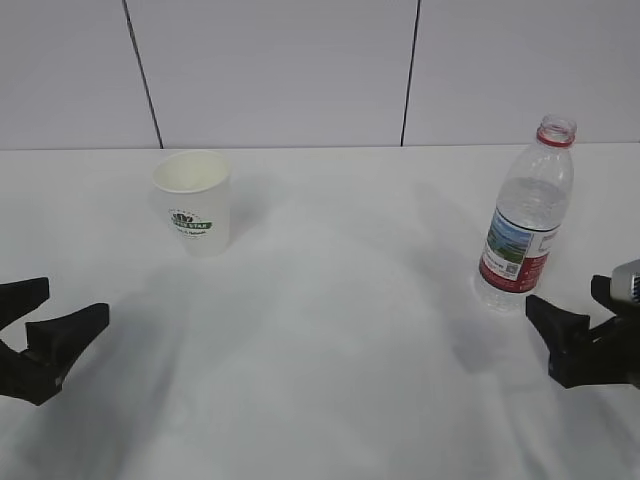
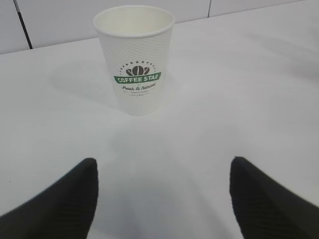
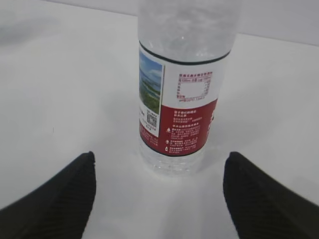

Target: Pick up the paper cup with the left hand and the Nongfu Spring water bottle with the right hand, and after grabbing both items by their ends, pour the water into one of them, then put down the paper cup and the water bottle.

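Both of my hands hang wide and hold nothing: left hand (image 1: 40, 335) at the bench's near-left edge, right hand (image 1: 580, 340) near-right. Paper cup (image 1: 193, 200) stands upright well beyond my left; bottle (image 1: 527, 215), upright, just beyond my right, nearer.

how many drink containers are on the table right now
2. The paper cup stands upright at back left; the water bottle stands upright, uncapped, at right. Neither is held.
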